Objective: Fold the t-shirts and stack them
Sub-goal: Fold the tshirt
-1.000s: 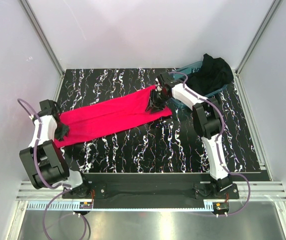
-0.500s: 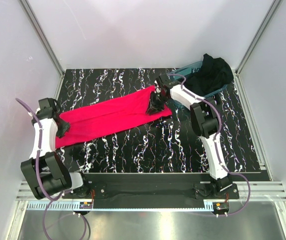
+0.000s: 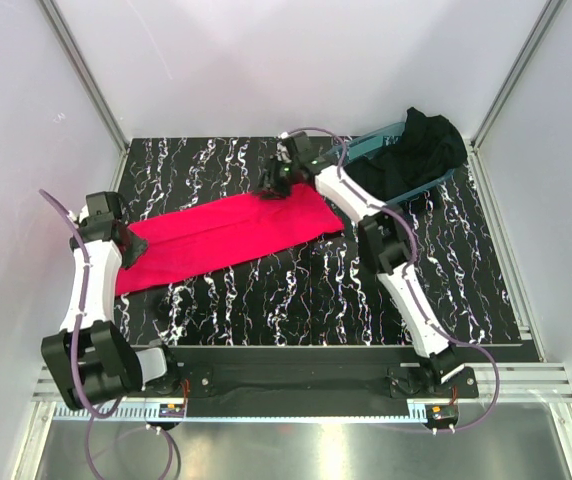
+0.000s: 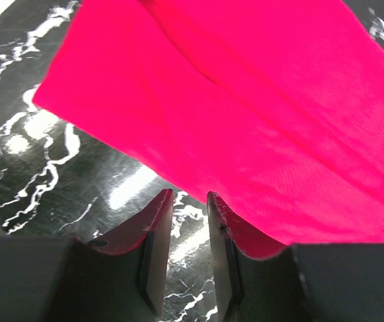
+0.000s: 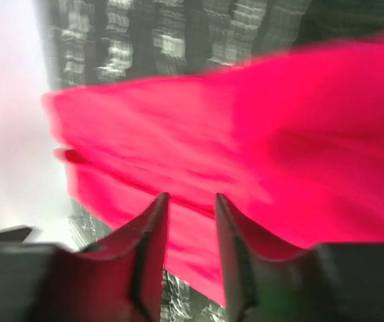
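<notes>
The pinkish-red t-shirt (image 3: 226, 232) lies as a long folded strip slanting across the marbled black table. It fills the left wrist view (image 4: 246, 100) and the blurred right wrist view (image 5: 246, 147). My left gripper (image 3: 126, 243) is at the strip's left end. Its jaws (image 4: 188, 194) stand slightly apart with bare table between them and the cloth's edge just beyond the tips. My right gripper (image 3: 278, 180) hovers over the strip's far edge near its right end, open (image 5: 190, 196), nothing held. The black t-shirt (image 3: 421, 148) lies crumpled in the teal tub (image 3: 371, 145).
The tub stands at the table's back right corner, against the frame post. White walls close in the table on the left, back and right. The marbled table top (image 3: 316, 290) shows bare in front of the red strip.
My right gripper has left the red shirt's right end and moved left and away to its far edge; that end now lies flat. My left gripper has shifted slightly away from me.
</notes>
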Robot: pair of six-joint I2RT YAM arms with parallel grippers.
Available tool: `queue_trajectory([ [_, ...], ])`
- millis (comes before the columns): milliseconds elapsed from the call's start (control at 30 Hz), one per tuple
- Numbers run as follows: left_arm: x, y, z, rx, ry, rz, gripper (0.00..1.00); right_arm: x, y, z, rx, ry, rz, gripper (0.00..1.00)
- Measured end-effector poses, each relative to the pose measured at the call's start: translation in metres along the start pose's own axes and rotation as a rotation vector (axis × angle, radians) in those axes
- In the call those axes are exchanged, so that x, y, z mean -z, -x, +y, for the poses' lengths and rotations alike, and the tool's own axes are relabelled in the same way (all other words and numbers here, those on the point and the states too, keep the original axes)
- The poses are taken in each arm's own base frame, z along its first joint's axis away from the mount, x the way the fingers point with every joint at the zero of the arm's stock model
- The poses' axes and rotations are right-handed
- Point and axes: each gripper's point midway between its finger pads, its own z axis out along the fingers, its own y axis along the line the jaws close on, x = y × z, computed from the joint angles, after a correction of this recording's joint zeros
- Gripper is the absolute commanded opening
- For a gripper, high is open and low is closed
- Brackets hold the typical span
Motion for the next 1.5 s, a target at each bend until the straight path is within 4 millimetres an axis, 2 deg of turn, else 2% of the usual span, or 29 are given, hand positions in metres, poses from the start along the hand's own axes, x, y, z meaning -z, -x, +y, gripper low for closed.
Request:
queue_trajectory([
  [100, 0.001, -0.006, -0.009, -0.033, -0.021, 0.007, 0.34, -0.010, 0.004, 0.033, -0.013, 0.108, -0.024, 0.47],
  [200, 0.001, -0.017, -0.021, -0.100, -0.033, 0.025, 0.37, -0.009, 0.004, 0.042, -0.020, 0.128, -0.019, 0.47],
  [267, 0.001, -0.022, -0.031, -0.149, -0.047, 0.032, 0.40, -0.004, 0.002, 0.033, -0.023, 0.081, -0.008, 0.47],
  [333, 0.003, -0.026, -0.040, -0.195, -0.072, 0.031, 0.43, 0.005, -0.004, 0.016, -0.005, 0.000, 0.004, 0.50],
  [433, 0.004, -0.029, -0.052, -0.235, -0.124, 0.029, 0.46, 0.027, -0.016, -0.012, 0.022, -0.137, 0.026, 0.56],
  [500, 0.005, -0.031, -0.068, -0.259, -0.194, 0.036, 0.48, 0.040, -0.016, -0.022, 0.045, -0.190, 0.023, 0.57],
  [633, 0.002, -0.047, -0.121, -0.323, -0.401, 0.081, 0.50, 0.057, 0.003, -0.039, 0.071, -0.256, -0.021, 0.56],
  [767, -0.009, -0.066, -0.178, -0.391, -0.557, 0.119, 0.51, 0.077, 0.030, -0.064, 0.099, -0.311, -0.069, 0.52],
  [933, -0.038, -0.072, -0.274, -0.461, -0.695, 0.093, 0.48, 0.098, 0.053, -0.099, 0.119, -0.365, -0.099, 0.48],
  [1033, -0.055, -0.078, -0.321, -0.495, -0.756, 0.072, 0.45, 0.107, 0.049, -0.117, 0.114, -0.388, -0.077, 0.46],
  [1100, -0.065, -0.082, -0.352, -0.515, -0.797, 0.057, 0.43, 0.111, 0.042, -0.118, 0.116, -0.393, -0.058, 0.45],
  [1167, -0.073, -0.086, -0.371, -0.529, -0.823, 0.052, 0.43, 0.114, 0.033, -0.114, 0.113, -0.378, -0.039, 0.45],
  [1233, -0.082, -0.091, -0.379, -0.543, -0.825, 0.056, 0.42, 0.119, 0.025, -0.109, 0.111, -0.362, -0.026, 0.45],
  [1333, -0.092, -0.097, -0.376, -0.549, -0.809, 0.074, 0.42, 0.129, 0.016, -0.098, 0.115, -0.335, -0.018, 0.45],
  [1500, -0.095, -0.101, -0.372, -0.549, -0.800, 0.086, 0.40, 0.139, 0.020, -0.080, 0.135, -0.289, -0.043, 0.44],
])
